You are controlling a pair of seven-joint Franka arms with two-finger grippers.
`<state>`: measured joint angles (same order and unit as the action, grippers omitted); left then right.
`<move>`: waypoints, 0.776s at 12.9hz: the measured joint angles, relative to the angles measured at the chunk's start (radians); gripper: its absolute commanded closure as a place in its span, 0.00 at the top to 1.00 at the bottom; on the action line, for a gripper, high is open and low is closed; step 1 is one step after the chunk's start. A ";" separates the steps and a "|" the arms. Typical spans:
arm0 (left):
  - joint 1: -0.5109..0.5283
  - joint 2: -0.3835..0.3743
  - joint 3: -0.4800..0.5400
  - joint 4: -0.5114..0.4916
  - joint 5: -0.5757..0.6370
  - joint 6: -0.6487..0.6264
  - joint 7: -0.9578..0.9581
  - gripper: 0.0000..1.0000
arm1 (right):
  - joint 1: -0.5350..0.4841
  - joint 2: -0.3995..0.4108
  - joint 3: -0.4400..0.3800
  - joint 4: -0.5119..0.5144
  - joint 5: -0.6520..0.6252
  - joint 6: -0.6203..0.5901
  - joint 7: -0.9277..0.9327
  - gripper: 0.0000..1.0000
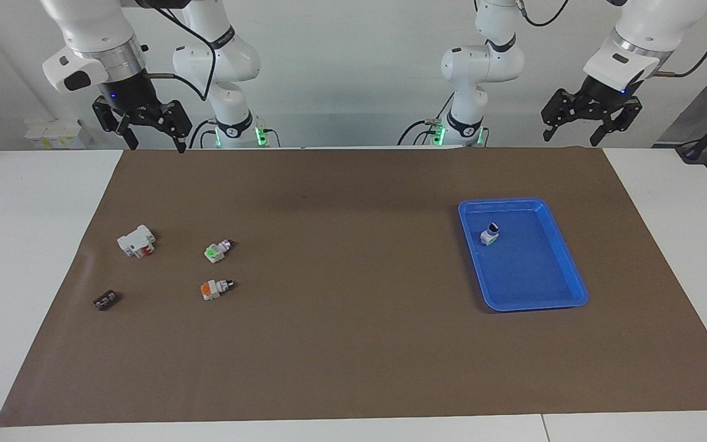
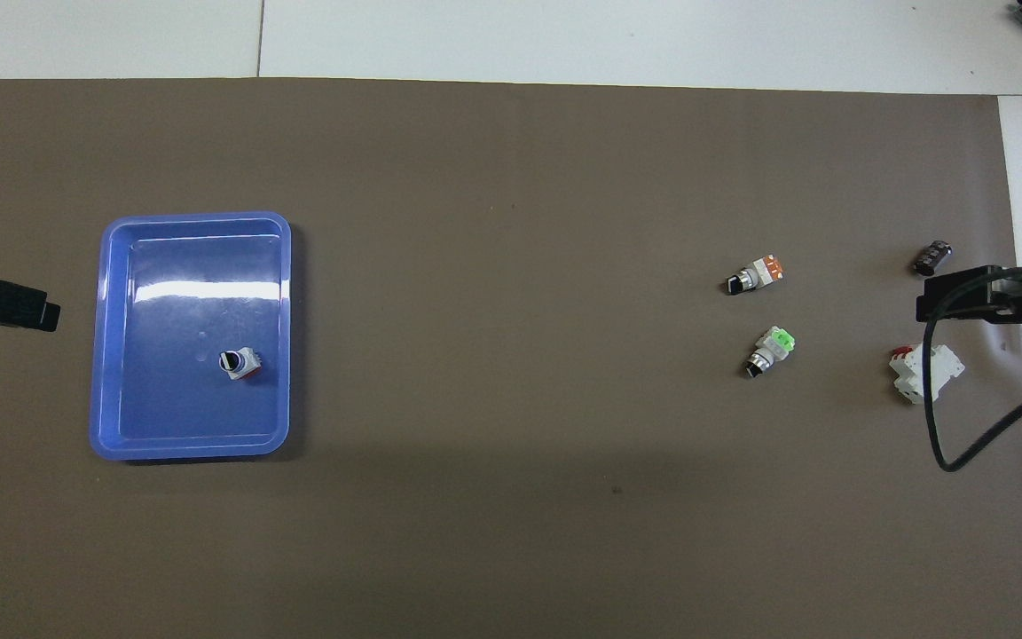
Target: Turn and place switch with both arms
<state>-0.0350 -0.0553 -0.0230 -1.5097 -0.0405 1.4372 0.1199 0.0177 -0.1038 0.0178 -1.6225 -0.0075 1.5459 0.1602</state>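
1. Your left pincer [image 1: 585, 126] hangs high over the brown mat [image 1: 353, 344], at the left arm's end of the surface [image 1: 34, 245]; its fingers are spread wide and hold nothing.
2. Your right pincer [image 1: 148, 132] hangs over the mat at the right arm's end, likewise fully spread and empty (in the overhead view only its black tip shows at the frame's edge).
3. The switch [image 1: 215, 288] with the orange block lies on its side on the mat toward the right arm's end, with no pincer near it; its knob points toward the middle of the mat.
4. The green-ended switch [image 1: 218, 250] lies near it, a little closer to the robots.
5. The bigger white block with a red part [image 1: 136, 240] sits closer still to the right arm's end, and a small dark part [image 1: 106, 300] lies farther from the robots than that block.
6. The blue tray [image 1: 565, 258] rests at the left arm's end, and another small switch [image 1: 490, 233] stands in the tray's half nearer the robots (black-and-white knob uppermost).
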 measured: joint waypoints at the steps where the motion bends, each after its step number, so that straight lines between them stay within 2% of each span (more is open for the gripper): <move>1: 0.001 0.001 0.001 0.000 0.000 -0.004 0.000 1.00 | 0.000 -0.001 0.000 0.000 0.000 0.000 0.000 1.00; 10: 0.001 0.003 0.001 0.002 0.025 -0.039 -0.005 1.00 | 0.000 -0.001 0.000 0.000 0.000 0.000 0.000 1.00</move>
